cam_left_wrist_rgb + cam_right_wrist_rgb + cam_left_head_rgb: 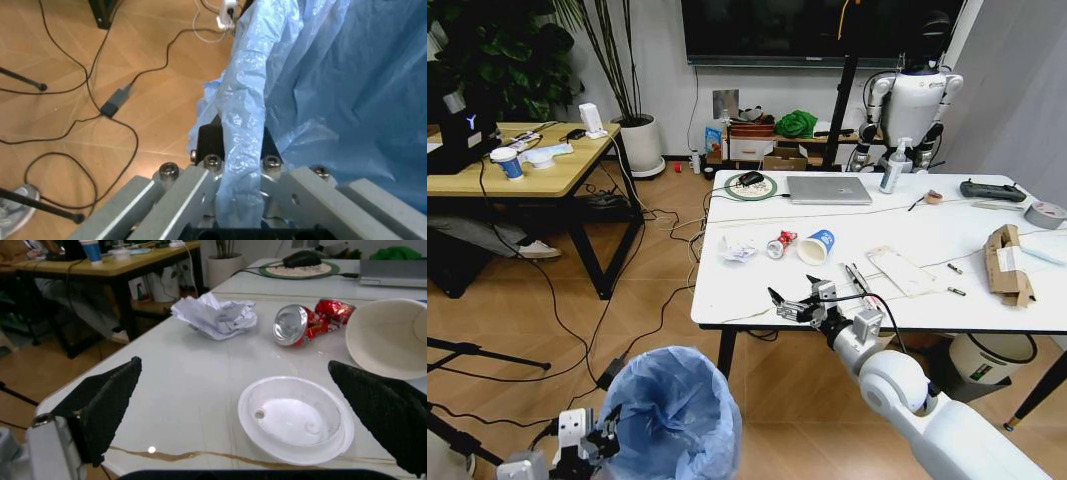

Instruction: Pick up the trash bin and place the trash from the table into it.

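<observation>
White marble surface (pixel 987 245) carries trash — lid (pixel 295 419) straddled by right gripper (pixel 799 306), fingers spread. Trash bin (pixel 672 415) held near-left, rim pinched by left gripper (pixel 237 200).

The trash bin (pixel 674 412) wears a crinkly, thin blue plastic bag, semi-glossy, with a fold pinched in the left gripper (pixel 237 200), which is bare brushed metal with shiny bolts. The table (pixel 180 390) is smooth, glossy white. On it: matt crumpled paper (pixel 215 316), a shiny metal crushed can (pixel 310 322) at its 3 o'clock, and a glossy white plastic lid (pixel 295 419).
</observation>
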Tool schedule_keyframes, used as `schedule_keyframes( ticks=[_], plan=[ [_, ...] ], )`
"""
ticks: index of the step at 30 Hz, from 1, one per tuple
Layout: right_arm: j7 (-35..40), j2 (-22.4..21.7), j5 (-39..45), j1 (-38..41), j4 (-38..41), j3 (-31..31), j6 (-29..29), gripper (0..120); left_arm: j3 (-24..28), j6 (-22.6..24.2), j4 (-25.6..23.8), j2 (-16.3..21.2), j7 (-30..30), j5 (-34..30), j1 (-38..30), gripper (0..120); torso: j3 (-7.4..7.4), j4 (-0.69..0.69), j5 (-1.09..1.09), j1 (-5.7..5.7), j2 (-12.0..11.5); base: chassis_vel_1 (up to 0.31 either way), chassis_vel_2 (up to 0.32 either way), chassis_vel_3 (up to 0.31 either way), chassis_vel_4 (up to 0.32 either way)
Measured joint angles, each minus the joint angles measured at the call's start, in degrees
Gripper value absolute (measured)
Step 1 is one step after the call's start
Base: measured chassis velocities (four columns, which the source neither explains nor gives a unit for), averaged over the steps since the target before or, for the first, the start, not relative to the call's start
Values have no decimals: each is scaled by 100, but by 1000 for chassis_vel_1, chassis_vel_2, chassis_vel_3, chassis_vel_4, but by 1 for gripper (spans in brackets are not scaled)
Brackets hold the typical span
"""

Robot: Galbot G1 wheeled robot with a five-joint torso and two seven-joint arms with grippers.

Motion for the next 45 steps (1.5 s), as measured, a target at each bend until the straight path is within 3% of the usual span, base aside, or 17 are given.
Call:
schedule_keyframes(
  ticks=[1,6,9,13,21,32,45],
  plan=[
    [0,0,0,0,0,0,0,100,0,0,0,0,0,0,0,0,0,0,0,0,0,0,0,0,0],
    [222,-11,-205,161,-236,-193,366,100,-39,56,112,759,12,-209,17,0,-1,-1,0,-1,-2,0,0,0,0],
    [483,-17,-251,208,-212,-259,212,100,-25,100,159,824,8,-328,-139,0,-1,-1,1,-1,-3,0,0,0,0],
    [732,72,-247,360,-19,-285,-681,100,59,147,164,655,-29,-421,-381,0,-3,-2,0,-3,-3,0,0,0,0],
    [767,476,274,804,-86,-407,-1794,100,2,128,119,453,-39,-379,-340,0,-3,1,0,-3,-4,0,0,0,0],
    [781,876,295,1099,-495,-469,-2462,100,57,79,156,262,-32,-218,-260,0,-4,1,2,-4,-6,0,0,0,0],
    [752,832,111,1191,-663,-459,-2548,99,81,56,156,205,-24,-208,-278,0,-4,0,1,-4,-7,0,0,0,0]
  ],
)
